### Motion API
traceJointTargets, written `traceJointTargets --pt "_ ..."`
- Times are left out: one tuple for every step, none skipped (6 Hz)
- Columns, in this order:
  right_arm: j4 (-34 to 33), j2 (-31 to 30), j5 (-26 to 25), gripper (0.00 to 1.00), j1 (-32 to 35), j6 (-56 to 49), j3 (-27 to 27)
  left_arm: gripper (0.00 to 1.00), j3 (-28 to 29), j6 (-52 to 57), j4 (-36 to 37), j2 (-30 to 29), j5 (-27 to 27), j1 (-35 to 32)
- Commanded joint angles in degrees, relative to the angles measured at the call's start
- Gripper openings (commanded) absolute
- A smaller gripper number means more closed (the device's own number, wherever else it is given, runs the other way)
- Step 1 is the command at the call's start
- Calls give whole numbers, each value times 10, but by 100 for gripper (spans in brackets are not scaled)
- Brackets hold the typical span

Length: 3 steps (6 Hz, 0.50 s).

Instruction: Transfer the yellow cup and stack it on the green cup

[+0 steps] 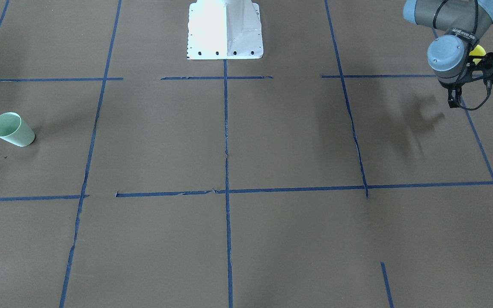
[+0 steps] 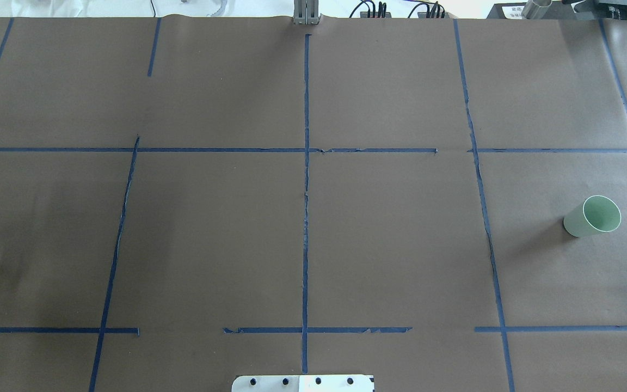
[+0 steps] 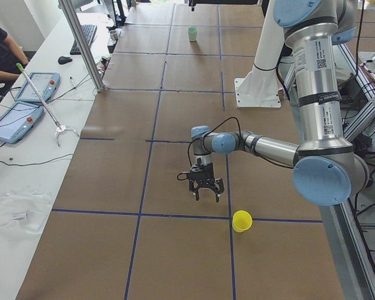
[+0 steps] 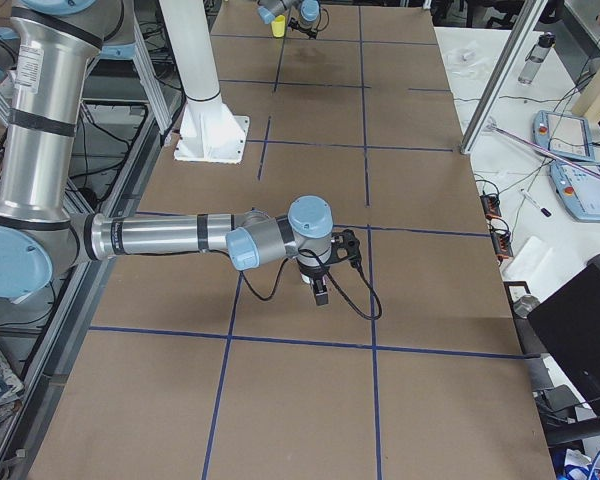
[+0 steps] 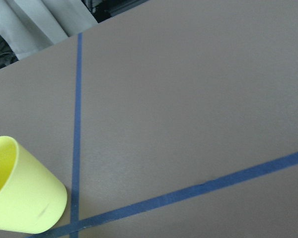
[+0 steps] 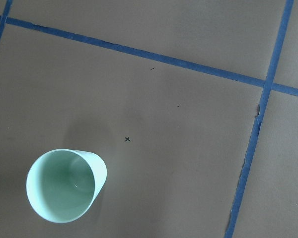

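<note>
Yellow cup [image 3: 242,221], bright, plain, tapered, upright, rim wider than base

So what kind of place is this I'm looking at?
Most likely a robotics research lab: a table covered in brown paper and gridded with blue tape, a left arm and right arm mounted at it, and teach pendants on a side bench.

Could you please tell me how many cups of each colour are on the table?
yellow cup: 1
green cup: 1
Total: 2 cups
</note>
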Motion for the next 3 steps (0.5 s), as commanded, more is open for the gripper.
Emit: traceJointTargets --pt "0 0 1 100 -9 1 1 100 6 -101 132 -12 -5 19" --pt "0 0 1 100 -10 -1 0 99 -1 -176 171 -14 -6 20" --pt "1 -1 3 100 -9 -1 1 99 0 -242 195 -24 -6 48"
